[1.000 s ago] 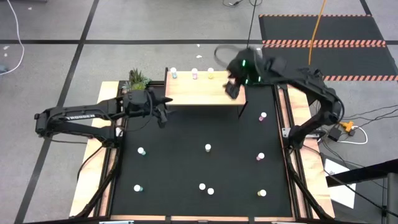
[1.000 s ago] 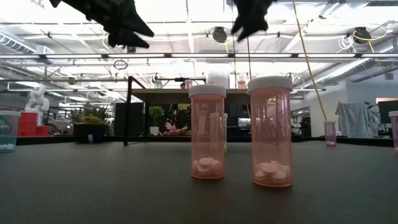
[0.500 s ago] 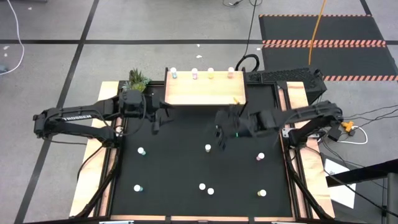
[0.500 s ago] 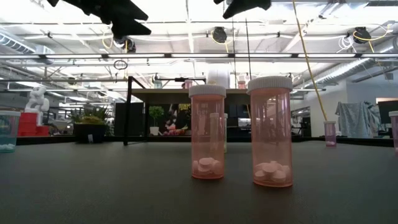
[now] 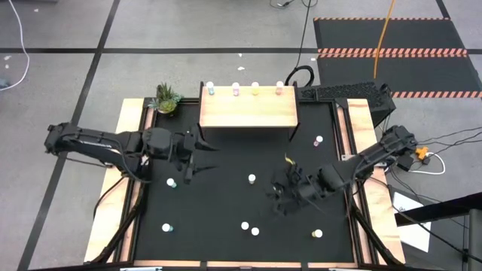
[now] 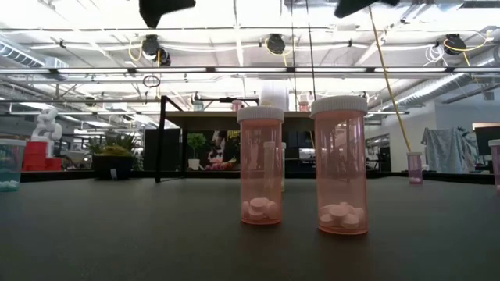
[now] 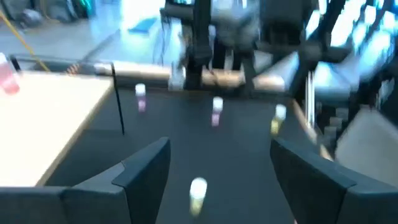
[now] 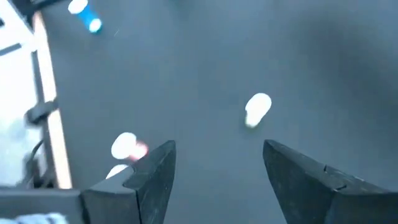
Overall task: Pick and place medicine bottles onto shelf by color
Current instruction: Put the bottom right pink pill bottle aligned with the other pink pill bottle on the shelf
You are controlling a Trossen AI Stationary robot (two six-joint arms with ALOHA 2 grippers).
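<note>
The wooden shelf [image 5: 248, 111] stands at the mat's far side, with several bottles [image 5: 255, 89] in a row along its far edge. More small bottles [image 5: 251, 178] stand scattered on the black mat. My left gripper [image 5: 197, 156] hovers open over the mat, near the shelf's left leg. In its wrist view [image 7: 221, 180] a pale bottle [image 7: 198, 190] stands ahead between the fingers, untouched. My right gripper [image 5: 275, 199] hangs open over the mat's right half. Its wrist view [image 8: 217, 174] looks down on a white-capped bottle [image 8: 257, 107] and a pink one [image 8: 127, 146].
A small potted plant [image 5: 166, 98] sits at the shelf's far left. In the low view two tall pink bottles [image 6: 260, 168] stand close to the camera. Wooden rails [image 5: 135, 203] border the mat. Near-edge bottles [image 5: 245, 224] stand with bare mat between them.
My right gripper has swung from the shelf's far right corner toward the near edge and down over the mat. A bottle now stands on the shelf where the gripper was. My left gripper has moved from beside the shelf toward the near edge.
</note>
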